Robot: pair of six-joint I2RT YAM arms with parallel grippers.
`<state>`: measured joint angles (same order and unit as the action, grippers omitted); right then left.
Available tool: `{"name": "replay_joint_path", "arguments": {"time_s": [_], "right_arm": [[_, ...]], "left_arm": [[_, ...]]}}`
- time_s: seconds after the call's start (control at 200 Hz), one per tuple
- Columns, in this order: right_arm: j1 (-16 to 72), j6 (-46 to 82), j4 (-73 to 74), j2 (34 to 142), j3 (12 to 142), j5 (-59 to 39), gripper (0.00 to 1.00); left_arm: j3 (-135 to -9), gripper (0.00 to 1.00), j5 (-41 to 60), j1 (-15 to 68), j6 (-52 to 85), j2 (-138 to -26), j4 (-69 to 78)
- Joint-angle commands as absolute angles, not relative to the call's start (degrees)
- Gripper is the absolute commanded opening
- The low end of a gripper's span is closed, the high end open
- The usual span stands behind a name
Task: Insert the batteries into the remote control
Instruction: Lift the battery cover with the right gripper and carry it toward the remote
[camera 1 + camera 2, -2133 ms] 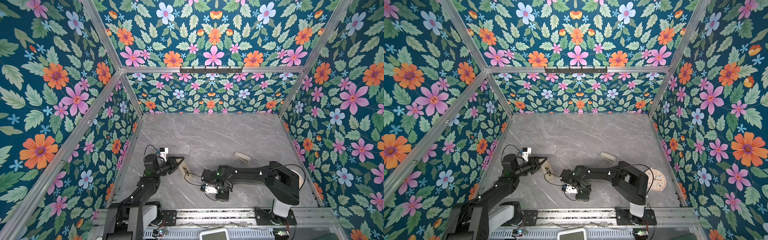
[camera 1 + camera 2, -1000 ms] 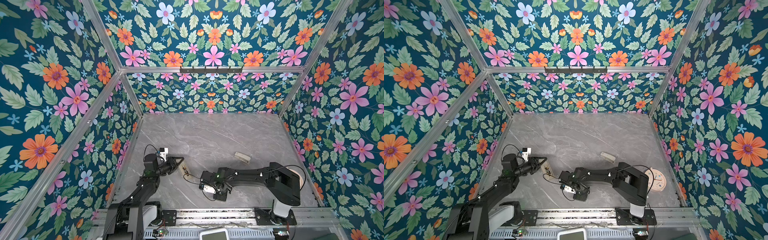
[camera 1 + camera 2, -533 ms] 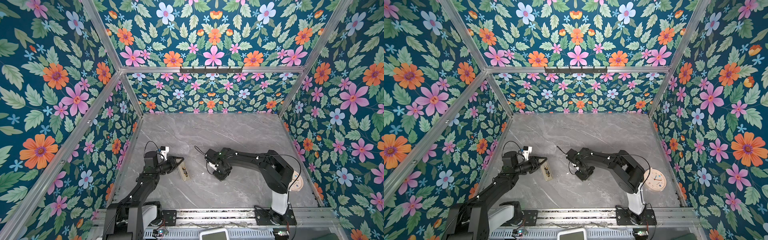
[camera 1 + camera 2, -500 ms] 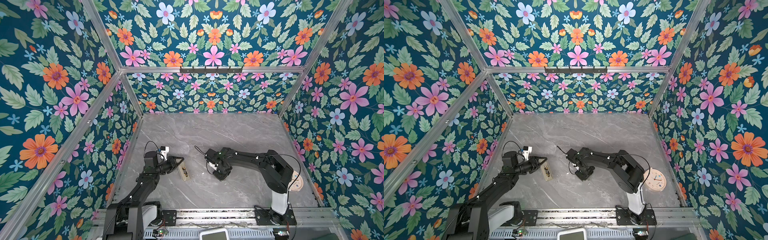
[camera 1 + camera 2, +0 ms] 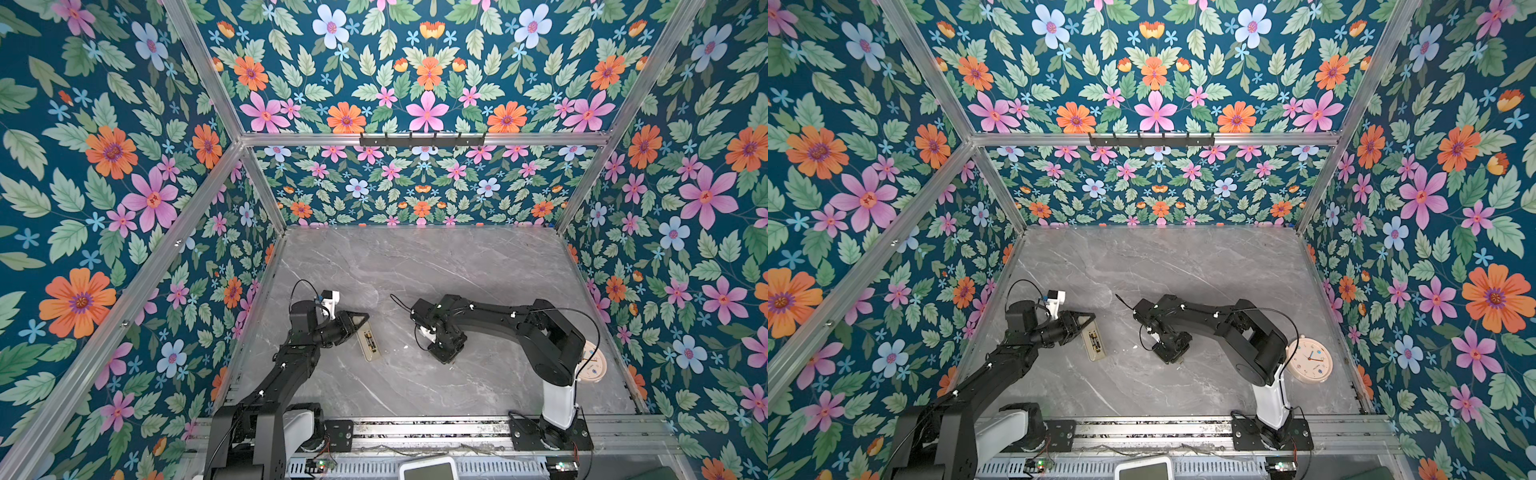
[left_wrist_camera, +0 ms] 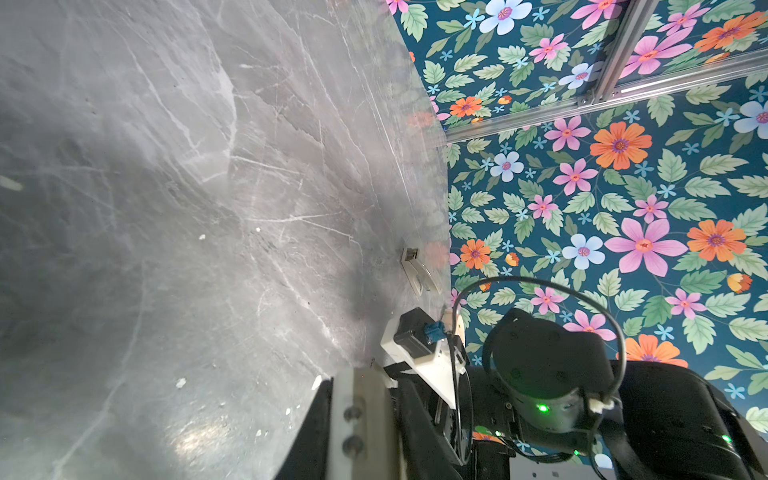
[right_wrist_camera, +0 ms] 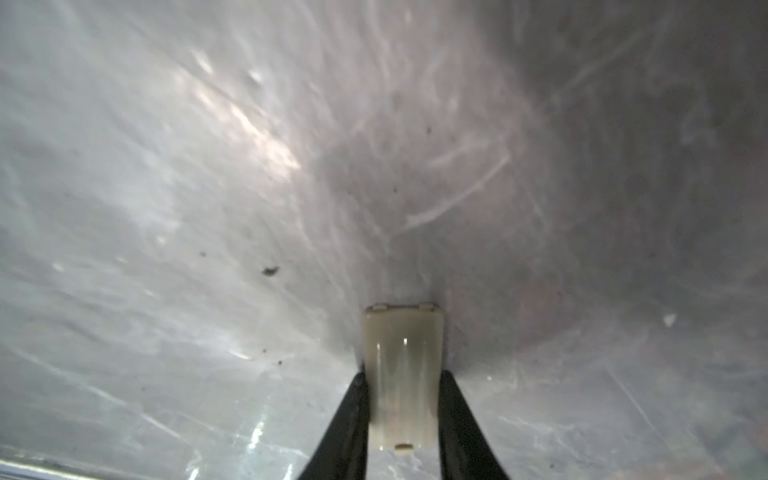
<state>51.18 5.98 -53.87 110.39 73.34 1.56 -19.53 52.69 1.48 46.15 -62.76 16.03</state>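
Walls: teal wallpaper point(image 5: 124, 174) with pink, orange and pale-blue flowers and green leaves, on three sides.
Frame: silver metal bars point(image 5: 540, 139) along the wall edges.
Back wall: black hook rail point(image 5: 422, 141).
Tabletop point(image 5: 436, 266): grey marble look, white veins.
Light: bright glare patch point(image 7: 257, 133) on the tabletop.

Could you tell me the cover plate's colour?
The cover plate is beige; right wrist view shows it best.

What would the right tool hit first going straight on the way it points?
Probably the grey table, close ahead. The right tool is shut on a small beige cover plate, whose leading edge would likely touch first; nothing else shows in that line.
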Motion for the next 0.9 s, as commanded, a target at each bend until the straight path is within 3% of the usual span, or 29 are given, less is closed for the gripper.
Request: {"name": "replay_joint_path", "arguments": {"time_s": [0.0,0.895], "right_arm": [[51.2,6.5,-54.2,109.2,72.1,1.5,0.27],[52.1,6.5,-51.2,104.6,65.6,0.3,0.27]], "left_arm": [[-19.9,0.00,53.1,1.7,45.4,-63.0,17.5],[-19.9,0.00,51.8,2.5,45.6,-63.5,18.7]]}}
